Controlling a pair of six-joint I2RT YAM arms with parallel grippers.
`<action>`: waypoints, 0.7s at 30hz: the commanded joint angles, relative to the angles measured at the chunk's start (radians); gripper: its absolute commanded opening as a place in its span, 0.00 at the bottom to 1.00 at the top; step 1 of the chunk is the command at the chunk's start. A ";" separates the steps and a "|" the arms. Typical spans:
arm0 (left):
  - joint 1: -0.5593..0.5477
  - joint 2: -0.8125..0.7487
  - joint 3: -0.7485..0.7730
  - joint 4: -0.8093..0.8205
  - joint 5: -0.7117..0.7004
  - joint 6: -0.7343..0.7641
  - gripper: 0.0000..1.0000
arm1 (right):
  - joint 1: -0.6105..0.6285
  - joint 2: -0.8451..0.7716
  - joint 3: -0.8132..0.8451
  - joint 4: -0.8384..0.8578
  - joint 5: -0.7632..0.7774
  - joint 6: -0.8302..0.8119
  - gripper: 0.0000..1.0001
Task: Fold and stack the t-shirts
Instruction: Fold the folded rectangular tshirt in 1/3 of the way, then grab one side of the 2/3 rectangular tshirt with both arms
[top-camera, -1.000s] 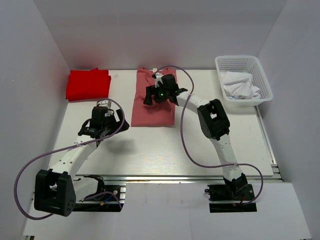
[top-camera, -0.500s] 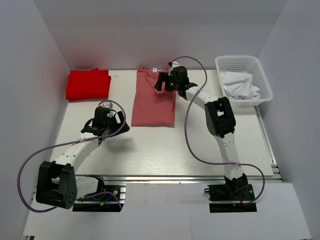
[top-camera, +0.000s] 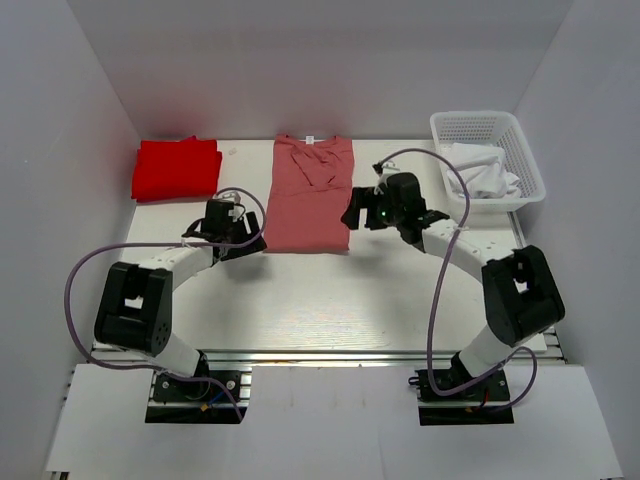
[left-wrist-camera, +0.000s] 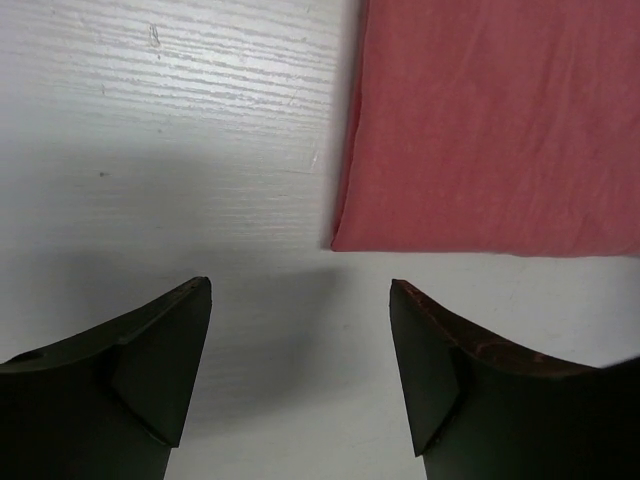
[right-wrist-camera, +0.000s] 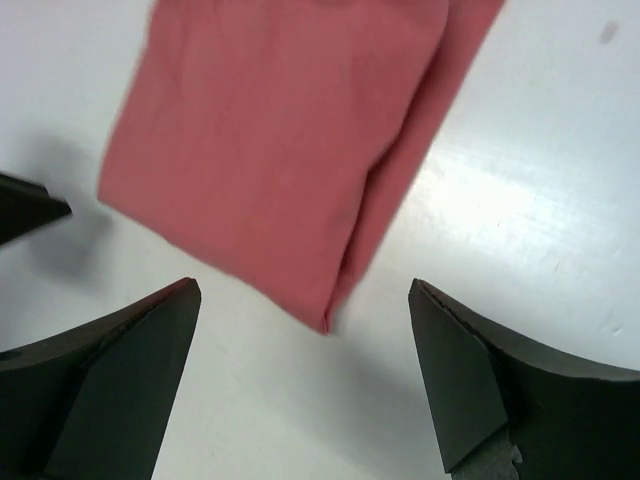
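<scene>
I have the soft, faintly creased pink tee (top-camera: 308, 195) lying as a long folded rectangle on the white grained table (top-camera: 330, 300), the red tee (top-camera: 177, 168) a folded square far left, and my left gripper (left-wrist-camera: 299, 284) and right gripper (right-wrist-camera: 304, 284) both spread wide, empty, at the pink tee's near corners.

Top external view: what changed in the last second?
The right gripper moved off the far half of the pink t-shirt to its near right corner; the left gripper closed in on the near left corner. Both open, empty. Unmoved: red t-shirt, basket.
</scene>
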 joint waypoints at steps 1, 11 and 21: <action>-0.006 0.034 0.013 0.054 0.027 0.030 0.81 | -0.002 0.043 -0.043 -0.032 -0.088 0.008 0.90; -0.015 0.123 -0.016 0.188 0.118 0.030 0.55 | 0.001 0.257 0.010 0.020 -0.238 0.073 0.89; -0.015 0.189 -0.034 0.277 0.204 0.011 0.08 | -0.002 0.307 -0.021 0.115 -0.254 0.108 0.36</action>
